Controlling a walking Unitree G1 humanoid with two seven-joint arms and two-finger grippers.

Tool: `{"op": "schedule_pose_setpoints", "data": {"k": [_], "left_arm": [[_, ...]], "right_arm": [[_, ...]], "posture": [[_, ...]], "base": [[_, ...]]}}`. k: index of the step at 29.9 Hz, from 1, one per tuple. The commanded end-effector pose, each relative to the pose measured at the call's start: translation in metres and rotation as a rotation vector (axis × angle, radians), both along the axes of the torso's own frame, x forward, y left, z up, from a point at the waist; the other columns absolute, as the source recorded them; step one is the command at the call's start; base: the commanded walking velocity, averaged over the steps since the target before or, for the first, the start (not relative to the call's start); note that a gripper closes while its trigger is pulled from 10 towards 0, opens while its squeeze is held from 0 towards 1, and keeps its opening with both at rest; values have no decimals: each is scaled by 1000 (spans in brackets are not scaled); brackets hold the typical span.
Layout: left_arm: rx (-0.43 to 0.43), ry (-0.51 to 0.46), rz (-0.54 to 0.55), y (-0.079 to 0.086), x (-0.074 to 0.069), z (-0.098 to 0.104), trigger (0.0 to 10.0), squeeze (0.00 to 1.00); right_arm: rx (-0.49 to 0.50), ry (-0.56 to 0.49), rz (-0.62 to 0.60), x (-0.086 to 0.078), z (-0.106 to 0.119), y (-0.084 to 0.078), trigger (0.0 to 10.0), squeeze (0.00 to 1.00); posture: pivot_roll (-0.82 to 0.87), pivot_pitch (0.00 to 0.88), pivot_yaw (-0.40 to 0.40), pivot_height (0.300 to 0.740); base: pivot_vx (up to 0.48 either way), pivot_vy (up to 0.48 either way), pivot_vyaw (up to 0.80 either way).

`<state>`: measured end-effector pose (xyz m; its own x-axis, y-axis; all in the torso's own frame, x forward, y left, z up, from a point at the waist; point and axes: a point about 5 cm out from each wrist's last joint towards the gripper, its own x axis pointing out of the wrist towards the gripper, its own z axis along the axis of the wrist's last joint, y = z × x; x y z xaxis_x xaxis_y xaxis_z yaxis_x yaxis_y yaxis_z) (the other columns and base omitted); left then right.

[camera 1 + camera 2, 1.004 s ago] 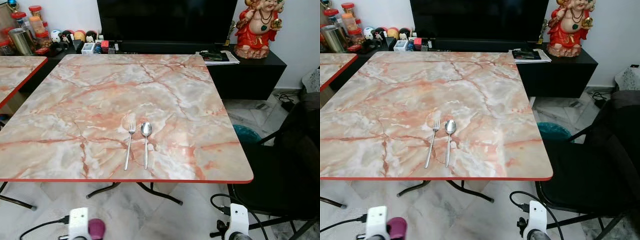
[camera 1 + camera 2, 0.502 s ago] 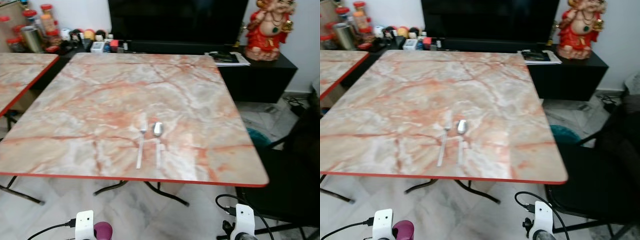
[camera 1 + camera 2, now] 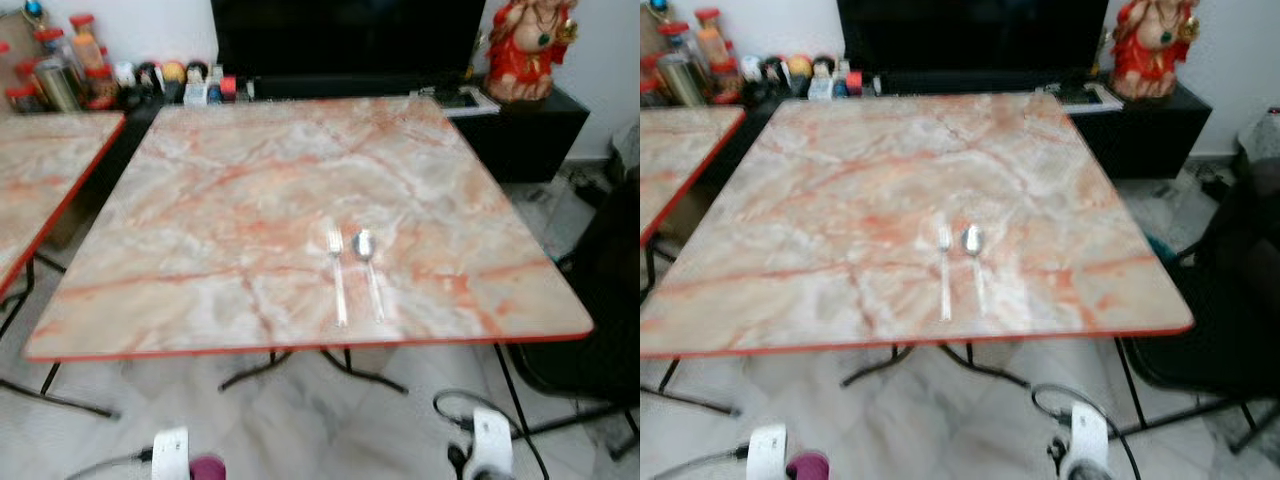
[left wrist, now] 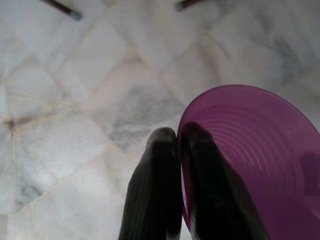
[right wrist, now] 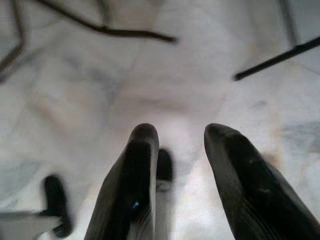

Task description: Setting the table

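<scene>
A silver fork (image 3: 337,277) and a spoon (image 3: 367,268) lie side by side near the front edge of the marble-patterned table (image 3: 250,180). My left gripper (image 4: 179,142) hangs low over the floor, shut on the rim of a purple cup (image 4: 255,155); the cup's edge also peeks up at the bottom of the eye view (image 3: 206,468). My right gripper (image 5: 181,137) hangs over the floor tiles, open and empty. Both arms are below the table's front edge.
A second marble table (image 3: 40,170) stands at the left. A black chair (image 3: 610,300) sits at the table's right side. Behind the table are a dark TV cabinet (image 3: 530,130) with a red figurine (image 3: 520,45) and jars (image 3: 70,60). Cables (image 3: 460,405) lie on the floor.
The camera has shifted and tilted, so the table sits more to the right in view and looks blurred. The fork and spoon have not moved on the table. The grippers stay low.
</scene>
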<state>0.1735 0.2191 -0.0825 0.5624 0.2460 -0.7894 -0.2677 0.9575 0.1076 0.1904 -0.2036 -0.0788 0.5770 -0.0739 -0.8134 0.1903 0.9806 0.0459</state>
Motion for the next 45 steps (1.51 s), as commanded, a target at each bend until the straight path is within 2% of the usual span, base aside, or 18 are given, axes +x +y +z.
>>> {"op": "schedule_pose_setpoints", "data": {"k": [1, 37, 45], "left_arm": [[1, 18, 5, 0, -3, -2, 10000, 0], [14, 38, -6, 2, -7, -3, 10000, 0], [14, 37, -7, 2, -7, -3, 10000, 0]], "right_arm": [[-3, -6, -1, 2, 1, -1, 10000, 0], [-3, -27, 32, 2, 2, 0, 10000, 0], [-8, -18, 45, 2, 1, 0, 10000, 0]], "posture": [[31, 59, -22, 740], [42, 0, -18, 740], [46, 1, -20, 740]], "base": [[0, 476, 0], [0, 476, -65], [0, 476, 645]]}}
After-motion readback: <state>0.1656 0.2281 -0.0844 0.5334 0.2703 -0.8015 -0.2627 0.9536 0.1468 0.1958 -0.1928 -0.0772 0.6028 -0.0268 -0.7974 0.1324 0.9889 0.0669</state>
